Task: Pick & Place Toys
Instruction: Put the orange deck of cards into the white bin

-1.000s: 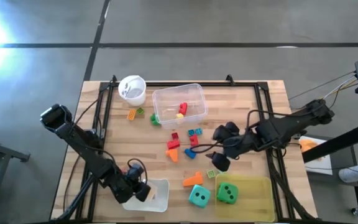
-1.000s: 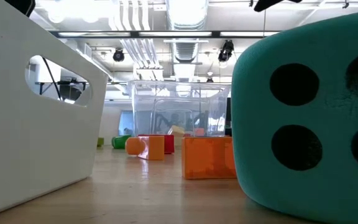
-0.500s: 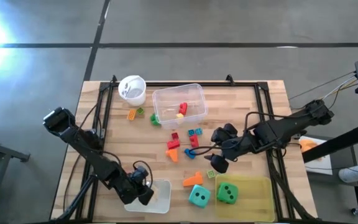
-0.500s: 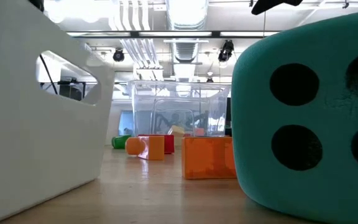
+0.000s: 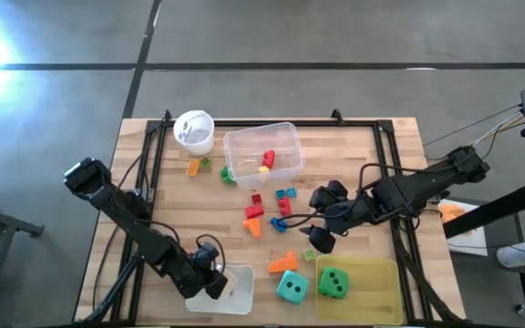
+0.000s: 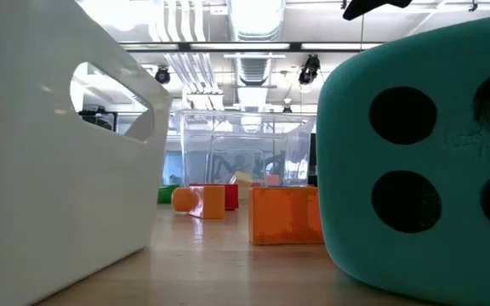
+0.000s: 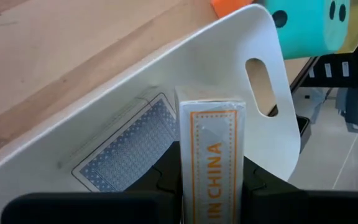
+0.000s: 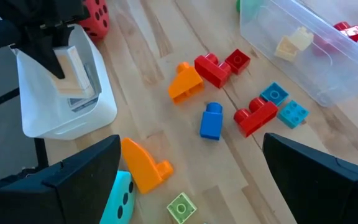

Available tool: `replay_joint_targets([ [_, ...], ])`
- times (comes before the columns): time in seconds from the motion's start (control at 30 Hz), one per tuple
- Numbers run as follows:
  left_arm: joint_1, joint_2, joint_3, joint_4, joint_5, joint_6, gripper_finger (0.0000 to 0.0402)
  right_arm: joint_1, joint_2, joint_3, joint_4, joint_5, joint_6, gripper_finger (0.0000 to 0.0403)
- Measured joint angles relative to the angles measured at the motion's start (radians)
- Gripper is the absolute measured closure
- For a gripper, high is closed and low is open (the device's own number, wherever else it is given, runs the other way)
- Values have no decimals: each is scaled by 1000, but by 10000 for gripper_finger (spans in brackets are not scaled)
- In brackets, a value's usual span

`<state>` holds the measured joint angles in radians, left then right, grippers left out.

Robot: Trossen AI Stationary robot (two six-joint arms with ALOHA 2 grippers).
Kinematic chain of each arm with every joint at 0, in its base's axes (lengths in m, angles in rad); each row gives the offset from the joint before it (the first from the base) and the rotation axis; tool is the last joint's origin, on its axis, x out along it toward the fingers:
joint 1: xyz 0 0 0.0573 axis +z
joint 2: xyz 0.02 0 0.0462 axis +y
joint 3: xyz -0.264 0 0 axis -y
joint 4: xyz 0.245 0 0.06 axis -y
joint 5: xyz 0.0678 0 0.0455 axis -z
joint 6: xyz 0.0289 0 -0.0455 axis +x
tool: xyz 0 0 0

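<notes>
Only about 3 blocks (image 5: 266,162) lie in the clear tub (image 5: 262,153), most toys are loose on the table (image 5: 372,155); left gripper (image 5: 215,281) clamps a card box (image 7: 211,155) over the white bin (image 5: 241,290), right gripper (image 5: 320,219) gapes empty.

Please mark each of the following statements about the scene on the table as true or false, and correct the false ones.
1. The left gripper holds a small card box over the white tray. True.
2. The right gripper is shut on a blue block. False: its fingers are open and hold nothing; the blue block lies on the table.
3. The green die sits in the yellow bin. True.
4. The teal die is inside the clear tub. False: it stands on the table beside the yellow bin.
5. The clear tub holds no toys. False: a red block and a yellow block lie in it.
</notes>
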<state>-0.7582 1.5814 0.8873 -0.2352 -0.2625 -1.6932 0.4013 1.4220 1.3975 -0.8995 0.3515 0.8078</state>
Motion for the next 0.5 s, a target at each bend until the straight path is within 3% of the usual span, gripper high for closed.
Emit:
replay_joint_targets([
  [0.27,0,0,37,2,0,128,338,0,0,0,-1,0,0,18],
  [0.5,0,-1,42,1,28,379,338,0,-1,0,-1,0,-9,18],
])
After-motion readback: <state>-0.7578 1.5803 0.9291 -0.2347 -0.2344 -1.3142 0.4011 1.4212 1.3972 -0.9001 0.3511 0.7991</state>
